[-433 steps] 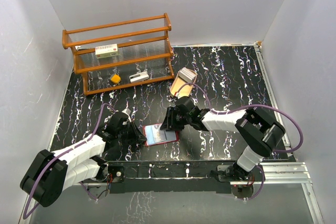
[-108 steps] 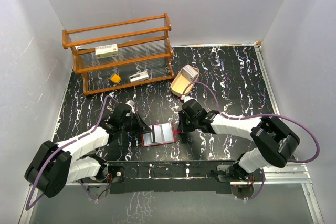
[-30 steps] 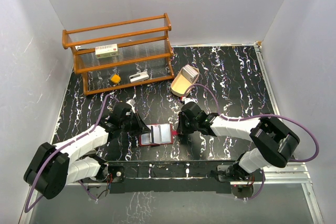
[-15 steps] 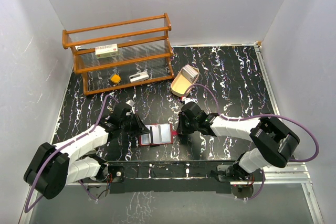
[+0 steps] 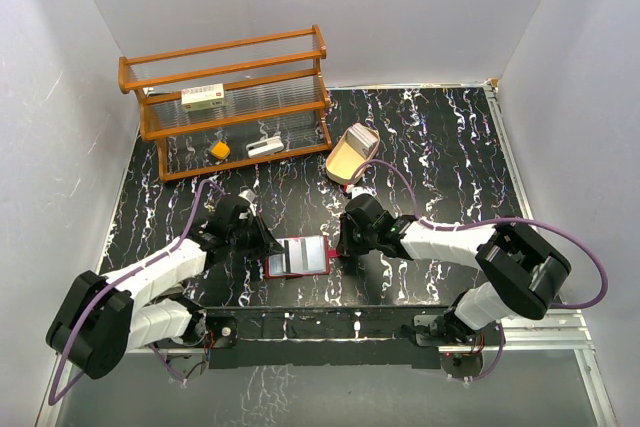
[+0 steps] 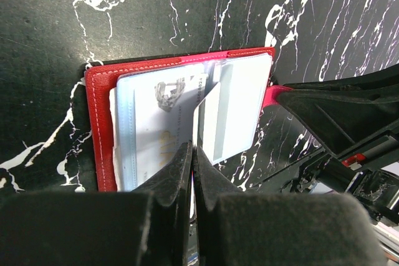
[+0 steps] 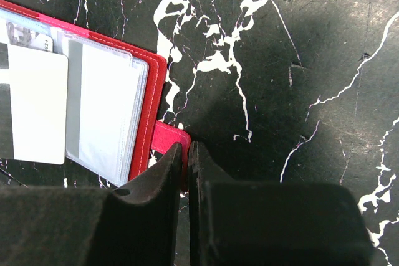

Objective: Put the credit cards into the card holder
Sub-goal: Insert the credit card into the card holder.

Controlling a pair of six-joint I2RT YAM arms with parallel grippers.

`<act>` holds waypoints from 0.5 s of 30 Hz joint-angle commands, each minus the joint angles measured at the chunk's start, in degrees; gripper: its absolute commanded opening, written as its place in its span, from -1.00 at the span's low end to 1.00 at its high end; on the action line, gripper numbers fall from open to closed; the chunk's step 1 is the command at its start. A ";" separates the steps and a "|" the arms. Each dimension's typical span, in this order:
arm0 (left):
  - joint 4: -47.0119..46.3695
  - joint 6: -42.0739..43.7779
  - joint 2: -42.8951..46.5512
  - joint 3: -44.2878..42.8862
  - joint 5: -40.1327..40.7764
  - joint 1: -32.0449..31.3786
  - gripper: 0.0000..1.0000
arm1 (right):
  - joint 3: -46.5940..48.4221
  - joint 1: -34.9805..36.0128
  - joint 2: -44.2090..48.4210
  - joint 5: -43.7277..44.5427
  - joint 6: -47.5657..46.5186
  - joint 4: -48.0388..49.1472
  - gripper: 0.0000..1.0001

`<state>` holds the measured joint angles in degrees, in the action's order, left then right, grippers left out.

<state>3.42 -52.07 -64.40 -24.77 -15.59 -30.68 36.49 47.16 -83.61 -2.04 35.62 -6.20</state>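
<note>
The card holder (image 5: pixel 298 257) lies open on the black marbled table between both arms, red outside with pale pockets (image 6: pixel 240 107). My left gripper (image 6: pixel 194 152) is shut on a thin white credit card (image 6: pixel 207 111). The card stands nearly edge-on, and its far end reaches over the holder's middle. Another printed card (image 6: pixel 163 119) sits in the left pocket. My right gripper (image 7: pixel 187 152) is shut on the holder's red snap tab (image 7: pixel 167 136) at its right edge. In the right wrist view the white card (image 7: pixel 38 104) lies across the pockets. In the top view the left gripper (image 5: pixel 268 247) and right gripper (image 5: pixel 340 245) flank the holder.
A wooden rack (image 5: pixel 230 97) stands at the back left with a white red-labelled box (image 5: pixel 203 97) on its shelf. A yellow item (image 5: pixel 220 150) and a small white item (image 5: pixel 265 147) lie under it. A tan oval tray (image 5: pixel 350 157) sits behind the right gripper.
Nothing has visibly moved in the last second. Since the oldest frame, the right gripper has gone from above the holder to its right edge, and the holder has shifted slightly left.
</note>
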 commanded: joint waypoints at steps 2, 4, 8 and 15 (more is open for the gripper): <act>1.81 2.33 1.08 -2.21 -0.04 1.33 -1.00 | 0.18 0.30 -0.05 0.62 -0.62 1.10 -0.95; 1.42 2.77 1.58 -2.00 -0.26 1.56 -1.00 | 0.16 0.26 -0.10 0.47 -0.64 1.10 -0.95; -0.80 2.63 1.03 -1.15 -2.65 1.96 -1.00 | 0.54 0.26 -0.21 0.40 -0.81 0.92 -0.95; -2.09 3.00 0.08 -0.41 -2.84 2.04 -1.00 | 0.25 0.30 -0.15 0.25 -0.70 1.10 -0.95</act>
<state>2.00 -50.22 -64.40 -24.88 -17.26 -28.97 36.49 47.16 -83.61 -2.09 35.46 -6.17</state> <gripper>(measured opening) 0.007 0.063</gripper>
